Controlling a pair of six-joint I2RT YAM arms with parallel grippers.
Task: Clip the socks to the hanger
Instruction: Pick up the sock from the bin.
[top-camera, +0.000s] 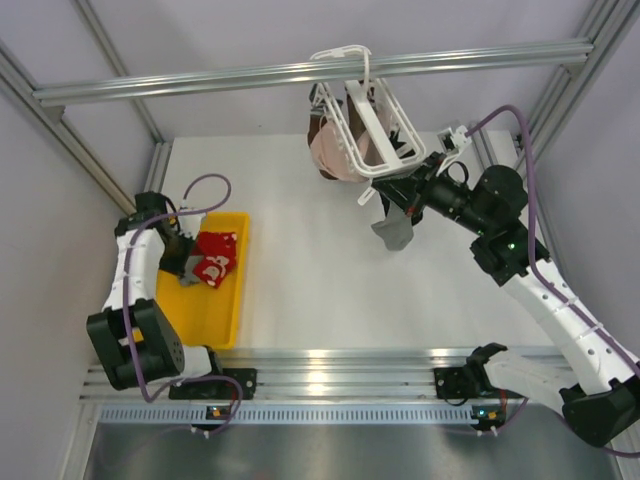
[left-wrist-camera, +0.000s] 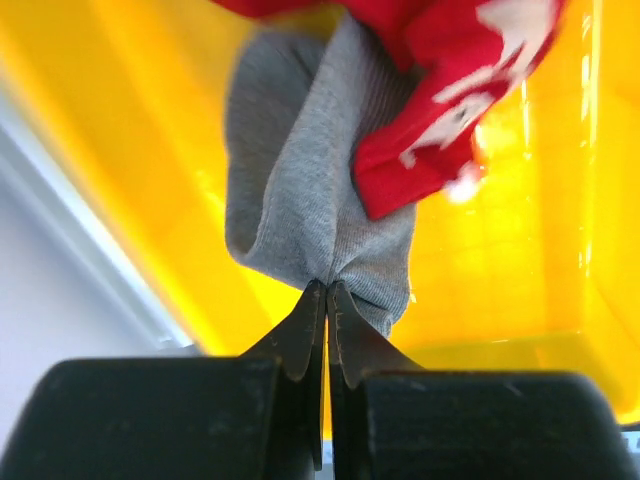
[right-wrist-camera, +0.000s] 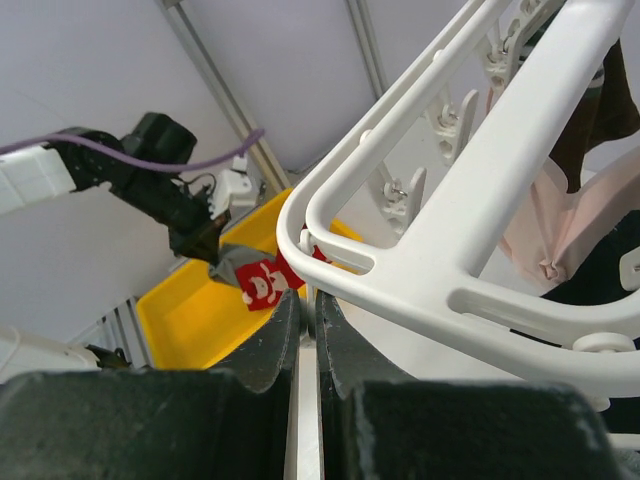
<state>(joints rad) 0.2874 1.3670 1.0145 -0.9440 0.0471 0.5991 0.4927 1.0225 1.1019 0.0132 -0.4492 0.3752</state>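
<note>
My left gripper (top-camera: 186, 262) is low in the yellow tray (top-camera: 215, 320) and shut on a grey sock (left-wrist-camera: 300, 180). A red sock with white markings (left-wrist-camera: 440, 110) drapes over that sock; in the top view the red sock (top-camera: 215, 258) lies just right of the gripper. The white hanger (top-camera: 375, 130) hangs by its hook from the rail at the back and is tilted. My right gripper (top-camera: 400, 195) is at its near corner, its jaws shut on a thin white clip peg under the frame (right-wrist-camera: 480, 200). Another grey sock (top-camera: 394, 232) hangs just below that corner.
A pale-pink sock and a dark sock (top-camera: 330, 150) hang on the hanger's far side. The aluminium rail (top-camera: 250, 78) crosses the back, with slanted frame posts at both sides. The yellow tray lies along the table's left edge.
</note>
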